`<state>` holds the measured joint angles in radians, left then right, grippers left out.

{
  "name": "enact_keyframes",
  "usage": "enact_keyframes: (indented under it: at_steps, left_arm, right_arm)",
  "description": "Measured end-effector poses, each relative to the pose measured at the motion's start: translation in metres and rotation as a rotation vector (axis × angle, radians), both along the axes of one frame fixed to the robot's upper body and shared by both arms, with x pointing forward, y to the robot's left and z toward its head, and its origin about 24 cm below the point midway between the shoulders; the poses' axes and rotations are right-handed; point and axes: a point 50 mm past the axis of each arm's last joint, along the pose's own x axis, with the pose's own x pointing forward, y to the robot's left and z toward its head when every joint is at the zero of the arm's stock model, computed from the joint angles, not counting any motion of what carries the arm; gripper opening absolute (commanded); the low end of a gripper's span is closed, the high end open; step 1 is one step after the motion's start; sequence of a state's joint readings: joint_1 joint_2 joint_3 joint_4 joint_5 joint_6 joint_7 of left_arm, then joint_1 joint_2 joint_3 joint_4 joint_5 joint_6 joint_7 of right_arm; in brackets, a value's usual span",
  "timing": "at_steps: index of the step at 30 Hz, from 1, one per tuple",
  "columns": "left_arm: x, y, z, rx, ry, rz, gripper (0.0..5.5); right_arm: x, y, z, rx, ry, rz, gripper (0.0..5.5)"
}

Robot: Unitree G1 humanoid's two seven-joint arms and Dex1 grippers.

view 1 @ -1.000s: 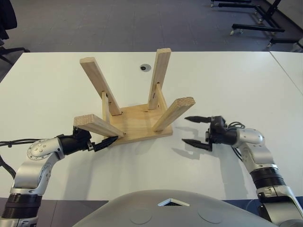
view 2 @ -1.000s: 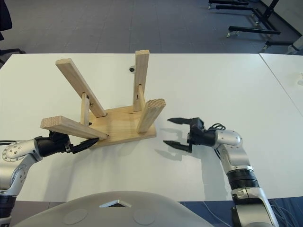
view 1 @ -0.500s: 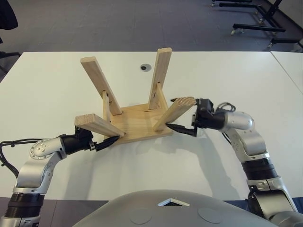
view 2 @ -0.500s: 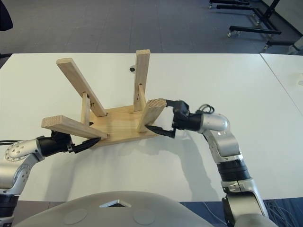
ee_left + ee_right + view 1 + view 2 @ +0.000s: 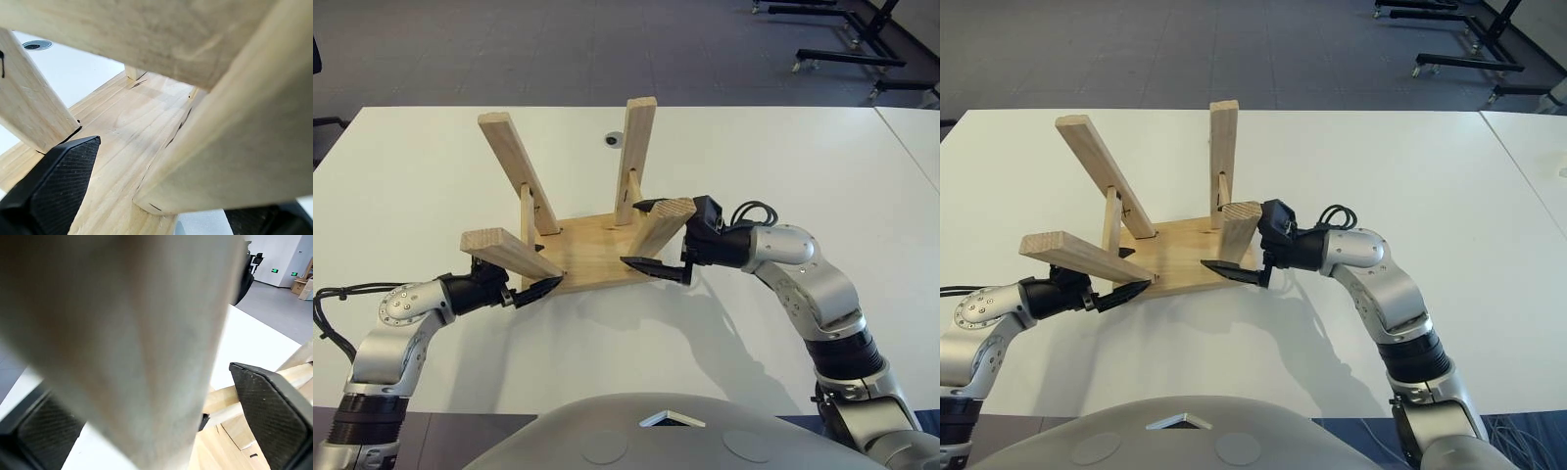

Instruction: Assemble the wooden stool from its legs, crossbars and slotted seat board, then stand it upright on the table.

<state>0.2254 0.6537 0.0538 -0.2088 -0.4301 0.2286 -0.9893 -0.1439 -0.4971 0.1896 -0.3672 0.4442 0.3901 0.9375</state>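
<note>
The wooden stool lies upside down on the white table (image 5: 822, 166). Its seat board (image 5: 587, 257) is flat on the table and the legs splay upward, with a crossbar (image 5: 526, 220) between the two left ones. My left gripper (image 5: 536, 288) sits at the foot of the near-left leg (image 5: 504, 253). The leg base lies between its open fingers (image 5: 54, 191), with a gap showing on one side. My right gripper (image 5: 649, 235) is open and straddles the near-right leg (image 5: 666, 217), one fingertip above it and one below near the seat edge.
A round cable hole (image 5: 613, 140) is set in the table behind the stool. A second table (image 5: 920, 127) adjoins on the right. Wheeled frames (image 5: 842, 54) stand on the floor far behind. Bare table surface lies in front and to the right.
My right gripper moved left from the bare table and now straddles the near-right leg. The stool shifted slightly left. My left gripper stayed at the near-left leg.
</note>
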Motion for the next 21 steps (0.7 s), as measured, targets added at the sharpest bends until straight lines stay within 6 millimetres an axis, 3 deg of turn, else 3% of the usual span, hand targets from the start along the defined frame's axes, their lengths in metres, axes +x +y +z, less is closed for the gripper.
enact_keyframes:
  at_steps: [8, 15, 21]
  left_arm:
    - [-0.002, 0.000, -0.002, 0.003, 0.008, 0.001, 3.91]
    - [-0.002, 0.000, -0.002, 0.004, 0.006, -0.001, 3.91]
    - [0.002, -0.001, -0.002, 0.003, 0.009, -0.015, 3.91]
  right_arm:
    - [0.003, -0.023, 0.008, 0.061, -0.049, -0.089, 4.77]
    - [0.000, -0.042, -0.049, -0.058, 0.122, -0.029, 4.77]
    - [0.002, -0.038, -0.074, -0.073, 0.135, 0.026, 4.77]
